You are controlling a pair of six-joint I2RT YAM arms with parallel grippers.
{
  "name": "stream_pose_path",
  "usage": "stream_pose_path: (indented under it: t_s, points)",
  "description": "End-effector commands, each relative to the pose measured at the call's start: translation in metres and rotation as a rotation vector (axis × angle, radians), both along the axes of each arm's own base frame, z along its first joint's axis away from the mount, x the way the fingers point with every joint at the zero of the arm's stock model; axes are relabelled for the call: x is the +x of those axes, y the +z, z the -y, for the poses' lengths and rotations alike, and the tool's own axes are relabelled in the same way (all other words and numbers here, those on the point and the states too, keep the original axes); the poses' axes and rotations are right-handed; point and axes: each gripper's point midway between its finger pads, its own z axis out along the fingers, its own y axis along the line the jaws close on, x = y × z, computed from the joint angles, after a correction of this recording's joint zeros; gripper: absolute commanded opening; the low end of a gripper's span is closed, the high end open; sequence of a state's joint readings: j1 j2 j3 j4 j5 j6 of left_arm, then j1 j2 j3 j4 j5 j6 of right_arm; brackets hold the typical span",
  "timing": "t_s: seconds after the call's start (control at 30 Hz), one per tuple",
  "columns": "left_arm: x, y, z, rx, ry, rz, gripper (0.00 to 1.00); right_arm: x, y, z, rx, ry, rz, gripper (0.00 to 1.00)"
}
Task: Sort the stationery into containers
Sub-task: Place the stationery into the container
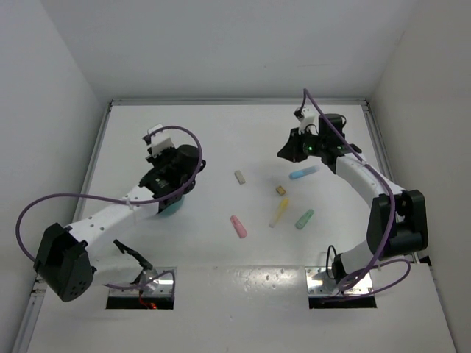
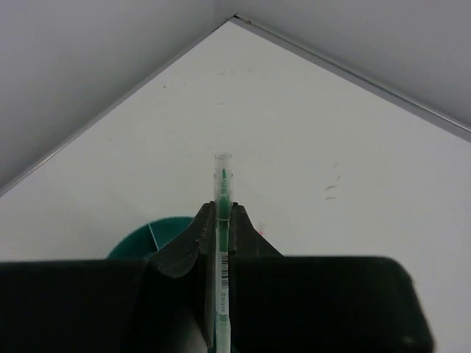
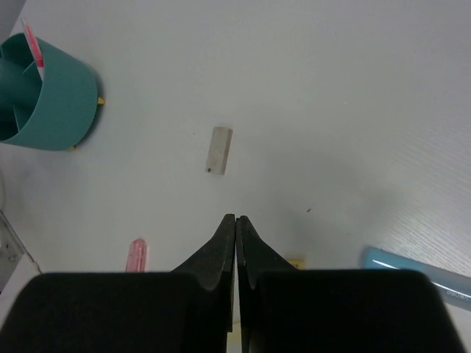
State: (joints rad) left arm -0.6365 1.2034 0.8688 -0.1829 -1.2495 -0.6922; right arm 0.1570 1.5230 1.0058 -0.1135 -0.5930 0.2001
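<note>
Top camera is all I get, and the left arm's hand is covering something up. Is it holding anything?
Observer: Yes. The left gripper is shut on a thin green pen, which pokes out past the fingertips.
Operator: Is the cup empty?
Observer: No. The right wrist view shows a pink pen standing inside the teal cup.
Operator: What about the right hand?
Observer: The right gripper is shut, with nothing between its jaws.

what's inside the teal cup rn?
One thin pink pen leans inside the teal cup, beside an inner divider. The cup's floor is hidden by its wall; in the top view the left arm mostly covers it.
</note>
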Motion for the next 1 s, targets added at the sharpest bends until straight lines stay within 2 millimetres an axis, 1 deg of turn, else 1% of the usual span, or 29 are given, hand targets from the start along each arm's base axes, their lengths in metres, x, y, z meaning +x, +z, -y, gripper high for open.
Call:
stream_pose_path:
  t_s: [0.0,0.03,0.07,0.1,0.17,0.23,0.3,0.33,0.37,0.4,0.47,0.5,0.53,0.6,0.7,0.73,0.77,0.83,0.87,0.93,0.97]
  points:
    - [0.005,0.008,-0.014,-0.007,0.093,0.075,0.00,0.002,0.005,0.000,0.013,0.023,0.045,0.00]
    - [0.005,0.004,-0.017,-0.005,0.096,0.064,0.00,0.001,0.006,-0.001,0.019,0.030,0.045,0.00]
    - [0.008,0.003,-0.016,-0.003,0.094,0.065,0.00,0.001,0.006,-0.001,0.019,0.030,0.045,0.00]
    - [0.009,-0.003,-0.017,0.000,0.092,0.053,0.00,0.003,0.006,0.003,0.018,0.021,0.045,0.00]
    - [0.012,-0.009,-0.014,0.006,0.072,0.031,0.00,0.003,0.006,0.003,0.018,0.021,0.045,0.00]
    - [0.017,-0.018,-0.008,0.005,0.050,0.009,0.00,0.003,0.006,0.003,0.018,0.021,0.045,0.00]
    - [0.017,-0.026,-0.008,0.013,0.051,-0.008,0.00,0.003,0.006,0.003,0.018,0.021,0.045,0.00]
    - [0.019,-0.031,-0.006,0.009,0.054,-0.010,0.00,0.004,0.006,0.006,0.018,0.012,0.045,0.00]
    - [0.020,-0.032,-0.004,-0.005,0.045,-0.006,0.00,0.003,0.007,0.005,0.024,0.019,0.044,0.00]
    - [0.019,-0.038,-0.005,0.006,0.045,-0.022,0.00,0.003,0.007,0.005,0.024,0.019,0.044,0.00]
    - [0.021,-0.042,-0.002,0.000,0.036,-0.029,0.00,0.003,0.007,0.005,0.024,0.019,0.044,0.00]
    - [0.021,-0.042,-0.002,0.000,0.036,-0.029,0.00,0.005,0.007,0.008,0.028,0.006,0.038,0.00]
    - [0.020,-0.047,-0.002,0.000,0.026,-0.041,0.00,0.004,0.007,0.007,0.034,0.013,0.037,0.00]
    - [0.021,-0.049,-0.001,-0.003,0.028,-0.042,0.06,0.004,0.007,0.007,0.034,0.013,0.037,0.00]
    - [0.019,-0.057,-0.002,0.006,0.030,-0.060,0.08,0.003,0.008,0.006,0.039,0.021,0.037,0.00]
    - [0.020,-0.060,-0.001,0.012,0.030,-0.069,0.10,0.003,0.008,0.006,0.039,0.021,0.037,0.00]
    - [0.020,-0.060,-0.001,0.005,0.032,-0.063,0.16,0.004,0.008,0.009,0.039,0.012,0.037,0.00]
    - [0.021,-0.061,0.001,-0.001,0.020,-0.068,0.26,0.004,0.008,0.009,0.044,0.007,0.030,0.00]
    - [0.020,-0.065,0.001,0.000,0.013,-0.078,0.36,0.004,0.008,0.009,0.044,0.007,0.030,0.00]
    - [0.019,-0.063,0.001,-0.005,0.012,-0.071,0.46,0.004,0.008,0.009,0.044,0.007,0.030,0.00]
    - [0.019,-0.063,0.001,-0.005,0.012,-0.071,0.55,0.005,0.008,0.013,0.044,-0.002,0.031,0.00]
